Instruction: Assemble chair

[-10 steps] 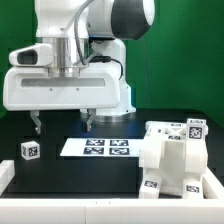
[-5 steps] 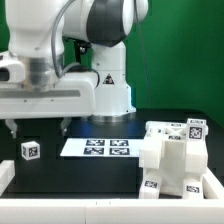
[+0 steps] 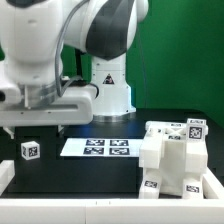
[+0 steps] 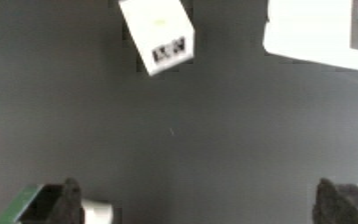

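Step in hand: the arm appeared to be on an approach, the gripper (image 4: pixel 202 205) carrying nothing, most likely heading for the small white block (image 3: pixel 30 150) at the lower left of the exterior view.

Fingers: spread wide; in the wrist view the two dark fingertips (image 4: pixel 55 202) stood far apart at the lower corners with bare black mat between them, gripping nothing.

Chair: the stacked white chair assembly (image 3: pixel 172 158) sat at the lower right of the exterior view, its marker tags facing out, well apart from the gripper.

Loose part: the small white block lay alone on the black table (image 3: pixel 80 175), just beside the marker board (image 3: pixel 98 148), at its end on the exterior view's left.

Wrist view parts: a tagged white piece (image 4: pixel 160 35) showed at upper centre and a white slab (image 4: pixel 322 30) at upper right; which parts they were could not be told.

Next move, as a judgement: the open jaws would need centring over the block, then a descent to straddle it before closing.

Edges and room: a white rim (image 3: pixel 8 176) bounded the table at the lower left corner, near the block, so room there looked tight; the mat in front of the board lay open.
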Robot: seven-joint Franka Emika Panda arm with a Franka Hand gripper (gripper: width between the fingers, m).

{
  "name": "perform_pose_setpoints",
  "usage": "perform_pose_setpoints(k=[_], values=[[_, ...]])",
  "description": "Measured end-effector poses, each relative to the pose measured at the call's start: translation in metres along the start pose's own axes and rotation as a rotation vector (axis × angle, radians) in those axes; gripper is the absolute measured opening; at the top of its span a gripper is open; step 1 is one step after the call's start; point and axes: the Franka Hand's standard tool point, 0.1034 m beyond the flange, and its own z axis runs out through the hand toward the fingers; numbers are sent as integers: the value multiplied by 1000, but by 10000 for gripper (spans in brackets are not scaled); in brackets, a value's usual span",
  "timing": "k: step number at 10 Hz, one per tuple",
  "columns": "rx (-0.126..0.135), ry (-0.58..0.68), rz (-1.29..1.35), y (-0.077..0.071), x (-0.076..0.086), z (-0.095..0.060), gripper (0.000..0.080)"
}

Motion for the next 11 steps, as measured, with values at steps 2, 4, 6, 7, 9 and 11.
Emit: perform_pose_setpoints(k=[2, 4, 6, 7, 9, 11], values=[[12, -181, 19, 0, -19, 27, 649], [10, -220, 13, -7, -25, 32, 649], [3, -224, 16, -3, -21, 36, 649], [9, -237, 29, -1, -26, 50, 649], [6, -262, 40, 3, -32, 76, 649], [3, -290, 75, 7, -35, 89, 649]])
